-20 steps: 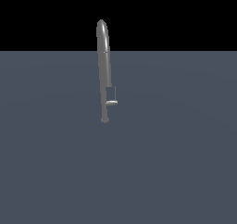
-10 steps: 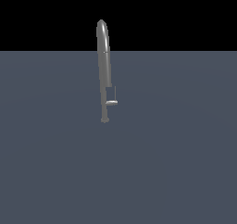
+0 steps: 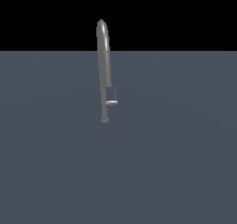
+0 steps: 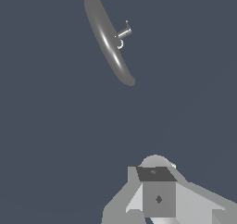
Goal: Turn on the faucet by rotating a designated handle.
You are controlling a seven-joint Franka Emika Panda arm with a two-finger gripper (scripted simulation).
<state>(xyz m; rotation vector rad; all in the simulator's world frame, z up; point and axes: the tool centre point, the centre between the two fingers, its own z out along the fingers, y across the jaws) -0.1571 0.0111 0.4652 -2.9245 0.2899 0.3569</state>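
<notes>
A flat slate-grey tabletop (image 3: 176, 163) fills the lower three quarters of the exterior view, bare and evenly lit, meeting a plain black backdrop along a straight horizon in the upper part of the frame. No walls or furniture can be made out beyond that black band.

The faucet (image 3: 104, 65) stands a little left of centre in the exterior view, a tall slim grey post with a rounded, curved top that rises above the horizon line and a small round base resting on the tabletop. The handle (image 3: 111, 102) juts out from the lower part of the post toward the exterior view's right, a short light-silver stub with a thin rod standing upright from it.

From my wrist view I look down on the faucet (image 4: 109, 40) as a foreshortened grey ellipse in the upper left part of the frame, with the handle (image 4: 124, 32) poking out from its side. My jaws (image 4: 157, 195) sit at the bottom of that frame, right of centre, seen only as grey blocky shapes; I cannot tell whether they are parted or closed. Nothing lies between them that I can see. The handle is well apart from my jaws, with bare tabletop between, and my arm does not appear in the exterior view
</notes>
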